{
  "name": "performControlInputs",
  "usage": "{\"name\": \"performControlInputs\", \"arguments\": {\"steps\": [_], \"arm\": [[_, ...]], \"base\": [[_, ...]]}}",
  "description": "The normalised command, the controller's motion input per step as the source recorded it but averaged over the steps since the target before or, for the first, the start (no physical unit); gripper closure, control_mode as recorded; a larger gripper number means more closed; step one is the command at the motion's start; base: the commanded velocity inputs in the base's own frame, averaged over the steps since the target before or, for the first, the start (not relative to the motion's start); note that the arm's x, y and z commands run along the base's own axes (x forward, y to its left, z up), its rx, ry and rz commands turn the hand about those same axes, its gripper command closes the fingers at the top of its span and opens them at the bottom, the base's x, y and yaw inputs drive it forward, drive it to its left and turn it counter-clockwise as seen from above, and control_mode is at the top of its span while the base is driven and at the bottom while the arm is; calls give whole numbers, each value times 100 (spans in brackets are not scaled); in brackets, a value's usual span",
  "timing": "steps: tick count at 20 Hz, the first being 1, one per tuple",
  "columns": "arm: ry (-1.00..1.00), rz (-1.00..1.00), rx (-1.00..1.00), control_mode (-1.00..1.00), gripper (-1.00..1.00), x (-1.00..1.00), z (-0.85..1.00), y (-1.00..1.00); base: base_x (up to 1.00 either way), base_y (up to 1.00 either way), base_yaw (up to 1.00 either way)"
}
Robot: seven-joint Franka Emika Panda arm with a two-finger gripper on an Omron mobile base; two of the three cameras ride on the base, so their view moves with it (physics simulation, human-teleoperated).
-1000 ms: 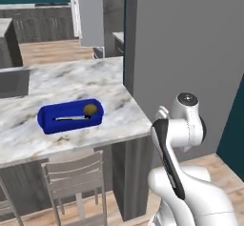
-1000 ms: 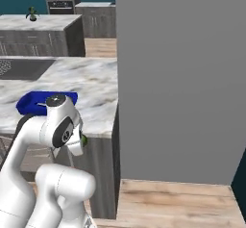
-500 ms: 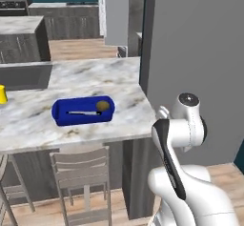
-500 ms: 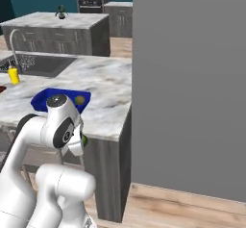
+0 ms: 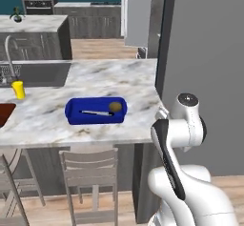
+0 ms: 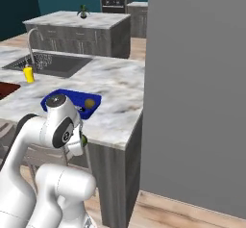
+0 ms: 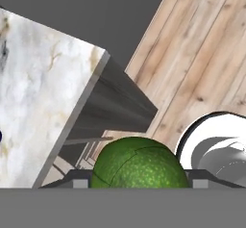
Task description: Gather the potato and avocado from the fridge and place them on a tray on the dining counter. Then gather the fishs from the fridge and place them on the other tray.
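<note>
In the hand view my gripper (image 7: 140,183) is shut on the avocado (image 7: 139,164), a glossy green rounded fruit sitting between the two fingertips. A sliver of the avocado (image 6: 84,139) shows beside the folded arm, below the counter's edge. The blue tray (image 5: 76,118) lies on the marbled dining counter (image 5: 119,77), with the brown potato (image 5: 115,107) at its right end and a thin whitish object with black ends along its middle. The tray (image 6: 55,96) and potato (image 6: 90,103) sit just beyond the arm. The reddish-brown other tray (image 5: 4,113) peeks in at the left edge.
A yellow bottle (image 5: 18,89) stands beside the inset sink (image 5: 40,73) and faucet. A grey chair (image 5: 90,172) is tucked under the counter's near side. A tall grey panel (image 6: 197,78) rises right of the counter's end. Wood floor lies below.
The whole picture has shifted, so the base has moved along the counter; the sink, yellow bottle and brown tray have come into view. My gripper still holds the avocado.
</note>
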Motion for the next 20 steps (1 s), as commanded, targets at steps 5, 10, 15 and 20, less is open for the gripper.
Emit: {"name": "performControlInputs", "arguments": {"steps": [5, 10, 15, 20], "arm": [[0, 0, 0, 100, 100, 0, 0, 0], [0, 0, 0, 100, 100, 0, 0, 0], [0, 0, 0, 100, 100, 0, 0, 0], [0, 0, 0, 100, 100, 0, 0, 0]], "base": [[27, -31, 23], [22, -30, 19], [26, -36, 20], [35, -41, 20]]}}
